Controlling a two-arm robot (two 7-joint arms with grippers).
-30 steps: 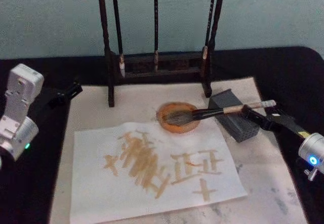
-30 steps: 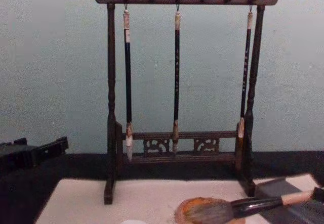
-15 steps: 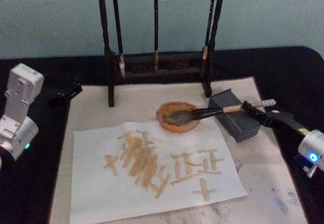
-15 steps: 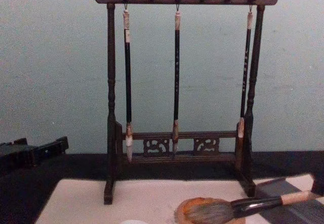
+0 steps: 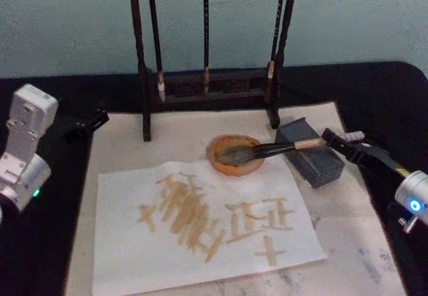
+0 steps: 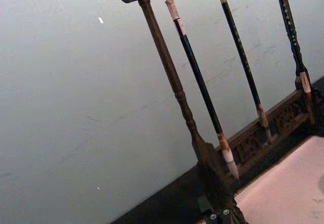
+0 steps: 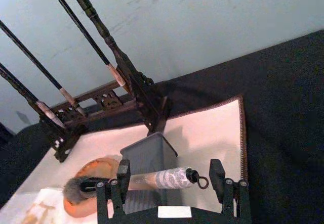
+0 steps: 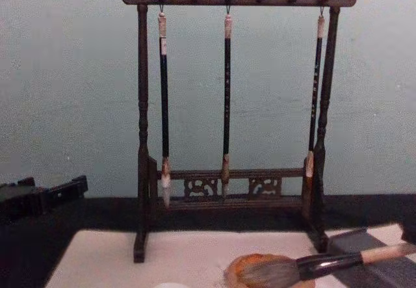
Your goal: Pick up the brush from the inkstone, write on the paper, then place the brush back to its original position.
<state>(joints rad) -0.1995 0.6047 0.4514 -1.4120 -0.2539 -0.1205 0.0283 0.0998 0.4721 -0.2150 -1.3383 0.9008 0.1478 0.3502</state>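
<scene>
Right gripper (image 7: 169, 166): jaws wide open, gripping nothing. In the right wrist view the beige handle end of the brush (image 7: 162, 178) lies in the gap between the two fingers (image 7: 217, 176) and crosses behind one of them. I can't tell whether it touches. In the head view this gripper sits at right centre of the frame, just beside the handle tip.

The brush lies down with its bristle head in the inkstone (image 5: 231, 170) at centre frame. Its handle is propped across the top of the dark grey block (image 5: 319, 168) to the right of the dish.

Paper (image 5: 134, 262): lower centre, flat, top edge just beside the inkstone, covered in tan strokes (image 5: 190, 209). Under it is a larger off-white mat (image 5: 364, 242) on the black table (image 5: 394, 89).

In the way: wooden brush stand (image 5: 143, 75), directly behind the dish at upper centre, right post foot near the block. Three slim brushes (image 8: 227, 93) hang from its top bar, tips down at the carved lower rail.

Left gripper (image 5: 87, 122): idle at left centre, off the mat's edge, well apart from the task things. Open or closed, I cannot tell.
</scene>
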